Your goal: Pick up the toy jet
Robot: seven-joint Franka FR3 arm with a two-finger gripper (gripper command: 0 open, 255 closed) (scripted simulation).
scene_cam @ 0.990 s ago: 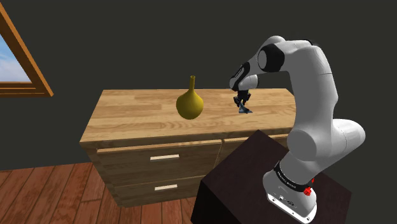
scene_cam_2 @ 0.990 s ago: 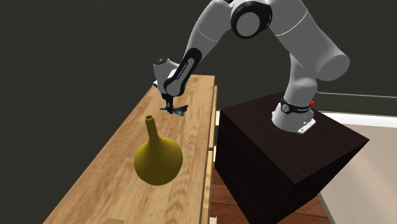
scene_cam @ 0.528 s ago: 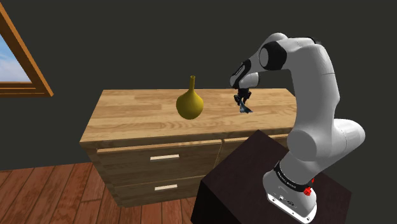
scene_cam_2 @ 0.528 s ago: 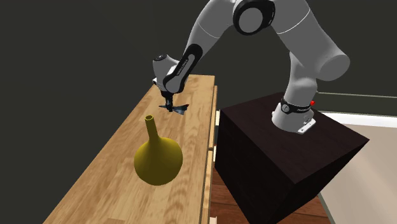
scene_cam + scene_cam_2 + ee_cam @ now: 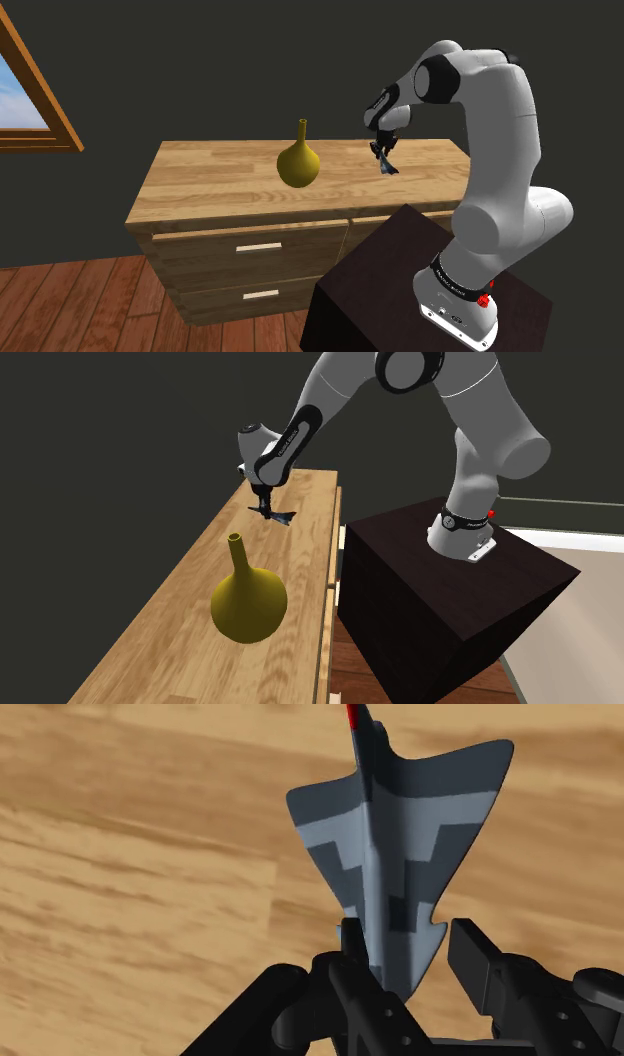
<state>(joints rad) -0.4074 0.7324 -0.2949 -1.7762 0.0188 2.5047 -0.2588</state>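
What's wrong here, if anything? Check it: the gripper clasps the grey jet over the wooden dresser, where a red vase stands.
The vase is yellow, not red; the shoulder view shows it. The gripper does clasp the grey jet over the wooden dresser.

The shoulder view looks from behind the stand [image 5: 365,300] across the counter [image 5: 200,185] to a dark wall [image 5: 200,60]. The second exterior view looks along the counter lengthwise, nearer — both share the vase [image 5: 298,165] and arm [image 5: 500,130]. The wrist view sits behind the end effector [image 5: 410,946], close on the toy jet [image 5: 400,834].
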